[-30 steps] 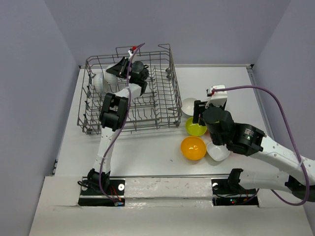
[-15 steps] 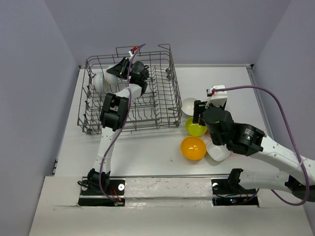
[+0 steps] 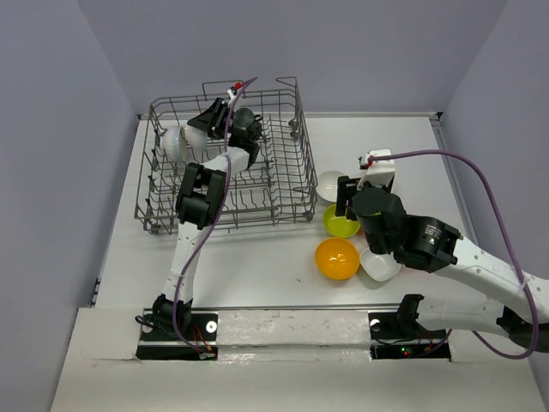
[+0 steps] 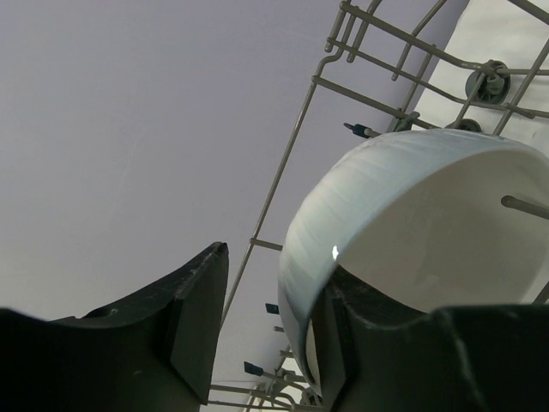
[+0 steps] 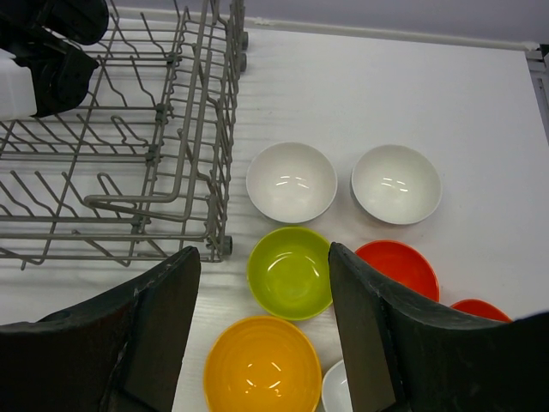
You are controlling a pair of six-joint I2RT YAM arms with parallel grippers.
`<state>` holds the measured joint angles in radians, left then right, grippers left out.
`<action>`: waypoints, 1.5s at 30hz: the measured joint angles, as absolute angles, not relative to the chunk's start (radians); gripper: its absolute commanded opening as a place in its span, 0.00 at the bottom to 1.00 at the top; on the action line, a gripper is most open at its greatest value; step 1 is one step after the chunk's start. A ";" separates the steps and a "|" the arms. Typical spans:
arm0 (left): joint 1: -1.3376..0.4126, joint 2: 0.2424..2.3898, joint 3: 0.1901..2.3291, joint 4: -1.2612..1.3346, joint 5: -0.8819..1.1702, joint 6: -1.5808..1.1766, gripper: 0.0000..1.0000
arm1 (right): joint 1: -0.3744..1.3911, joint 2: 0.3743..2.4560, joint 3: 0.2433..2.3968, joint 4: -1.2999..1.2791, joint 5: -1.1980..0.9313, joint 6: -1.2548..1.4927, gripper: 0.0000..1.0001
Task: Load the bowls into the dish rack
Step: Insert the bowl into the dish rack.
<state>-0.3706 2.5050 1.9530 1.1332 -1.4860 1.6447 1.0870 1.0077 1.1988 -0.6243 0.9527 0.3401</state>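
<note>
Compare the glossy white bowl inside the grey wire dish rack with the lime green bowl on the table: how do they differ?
The white bowl tips on its side among the tines of the grey wire dish rack; the lime green bowl sits mouth up on the table, outside the rack. One is white, the other green. Both are round and glossy.

We see that the left gripper [image 4: 270, 296] has opened its jaws wider than a moment ago. The rim of the white bowl [image 4: 412, 223], which stands in the dish rack [image 3: 283, 193], is between the fingers, but now one finger [image 4: 193, 318] stands apart from the bowl's outer wall, with a clear gap. In the top view the left wrist has also shifted a little toward the right.
</note>
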 measured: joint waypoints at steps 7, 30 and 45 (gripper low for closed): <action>-0.373 2.505 1.953 1.133 -1.486 1.648 0.72 | 1.087 1.008 1.196 -0.624 0.952 0.340 0.67; -0.372 2.505 1.924 1.133 -1.488 1.645 0.99 | 1.087 1.008 1.196 -0.624 0.949 0.340 0.67; -0.373 2.505 1.904 1.109 -1.473 1.605 0.99 | 1.087 1.007 1.196 -0.625 0.942 0.340 0.67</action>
